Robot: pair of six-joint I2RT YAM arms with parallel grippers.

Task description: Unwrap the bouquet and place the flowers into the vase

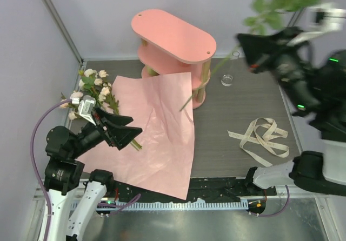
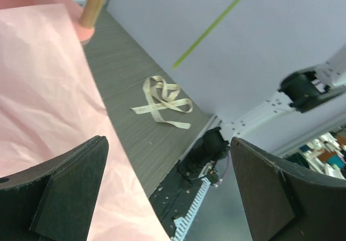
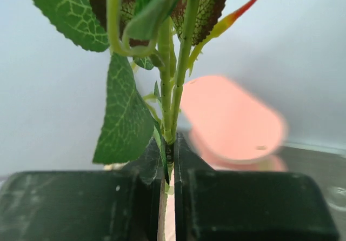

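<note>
Top external view, from the left: the remaining flowers (image 1: 93, 88) lie in a loose heap on the table (image 1: 254, 103), at the far left edge of the spread pink paper (image 1: 159, 138). Just in front of them the left gripper (image 1: 131, 127) hovers over the paper with its fingers spread wide and nothing between them; its wrist view confirms this, each black finger (image 2: 65, 195) at a side of the frame with only paper and table in the gap. Behind the paper stands the pink shelf (image 1: 173, 35). One flower stem (image 1: 208, 81) hangs slantwise in the air in front of the shelf, its cut end over the paper's far right corner. The vase (image 1: 228, 79) stands just right of the shelf, empty as far as can be seen, and the loose ribbon (image 1: 262, 135) lies nearer the arms. High on the right, the right gripper (image 1: 251, 52) is clamped tight on that stem, leaves (image 3: 121, 116) rising above its pads in the right wrist view.

Unwrapping looks finished; the step in hand is carrying a single flower to the vase. Next, the stem's low end must swing right, over the narrow neck, then go down nearly upright, since the opening is small and a slanted entry could tip the glass.
</note>
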